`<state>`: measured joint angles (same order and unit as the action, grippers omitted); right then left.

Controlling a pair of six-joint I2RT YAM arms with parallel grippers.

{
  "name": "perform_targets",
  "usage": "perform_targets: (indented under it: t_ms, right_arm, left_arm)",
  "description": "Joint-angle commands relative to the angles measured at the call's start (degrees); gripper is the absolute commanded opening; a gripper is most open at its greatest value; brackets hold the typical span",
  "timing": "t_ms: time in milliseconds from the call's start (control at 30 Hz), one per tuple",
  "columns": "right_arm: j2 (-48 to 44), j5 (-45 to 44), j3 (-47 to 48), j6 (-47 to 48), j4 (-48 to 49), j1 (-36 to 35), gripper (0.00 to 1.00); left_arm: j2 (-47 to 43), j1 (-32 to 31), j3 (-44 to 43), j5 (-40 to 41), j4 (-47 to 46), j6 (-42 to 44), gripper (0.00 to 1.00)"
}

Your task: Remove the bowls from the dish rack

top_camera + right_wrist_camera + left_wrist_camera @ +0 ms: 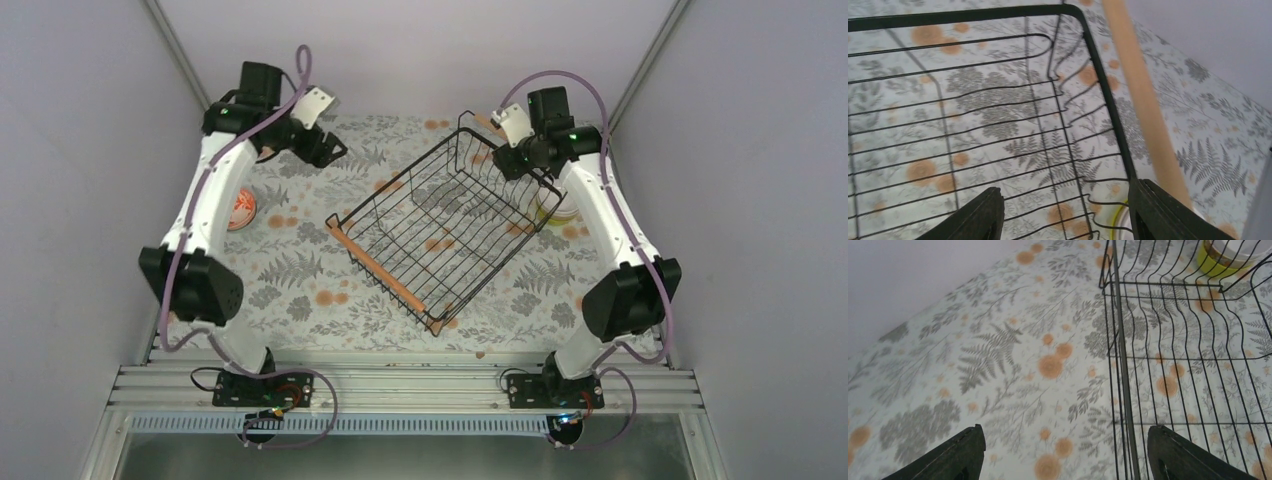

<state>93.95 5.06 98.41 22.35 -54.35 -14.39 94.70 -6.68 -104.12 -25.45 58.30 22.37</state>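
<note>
The dish rack (400,180) sits at mid-table, turned diagonally, and I see no bowl inside it. A white bowl with red-orange pattern (241,209) stands on the cloth at the left, half hidden by my left arm. A stack with a yellow-green bowl (548,212) stands just outside the rack's right side, partly hidden by my right arm; it also shows in the left wrist view (1215,262) and the right wrist view (1116,220). My left gripper (328,150) (1063,452) is open and empty above the cloth beside the rack's far left side. My right gripper (512,163) (1068,215) is open and empty over the rack's far right corner.
The rack's wooden handles lie along its near-left side (385,275) and its far-right side (1143,100). A floral cloth (300,270) covers the table. Grey walls close in on three sides. An aluminium rail (400,385) runs along the near edge.
</note>
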Motion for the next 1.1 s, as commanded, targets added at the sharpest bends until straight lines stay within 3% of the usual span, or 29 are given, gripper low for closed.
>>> perform_targets:
  t_ms: [0, 167, 333, 600, 833, 967, 1067]
  right_arm:
    - [0.38, -3.03, 0.56, -3.31, 3.97, 1.5, 0.6]
    - [-1.74, -5.42, -2.34, -4.22, 6.03, 2.2, 0.61]
    - [-3.93, -6.34, -3.7, -4.42, 7.04, 3.13, 0.62]
    - [-5.91, -8.05, -7.9, -4.58, 8.86, 4.19, 0.62]
    - [-8.06, -7.63, -9.16, -4.67, 9.17, 4.74, 0.62]
    - [-8.99, -7.49, -9.66, -4.59, 9.17, 4.88, 0.62]
    - [-9.34, -7.07, -10.26, -4.59, 9.24, 5.06, 0.62]
  left_arm:
    - [8.73, -2.34, -9.68, -4.64, 5.0, 2.28, 0.81]
    - [16.9, -5.86, -17.72, -2.73, 7.21, 1.06, 0.8]
    - [24.12, -13.2, -25.14, 5.62, 7.39, -2.5, 0.79]
    - [43.27, -20.95, -48.49, 12.77, 14.49, -5.59, 0.77]
    - [46.64, -21.23, -45.64, 19.44, 7.53, -7.6, 0.78]
    - [46.51, -20.53, -43.85, 18.75, 4.37, -8.97, 0.77]
    - [47.55, -20.48, -44.63, 17.65, 4.39, -9.39, 0.67]
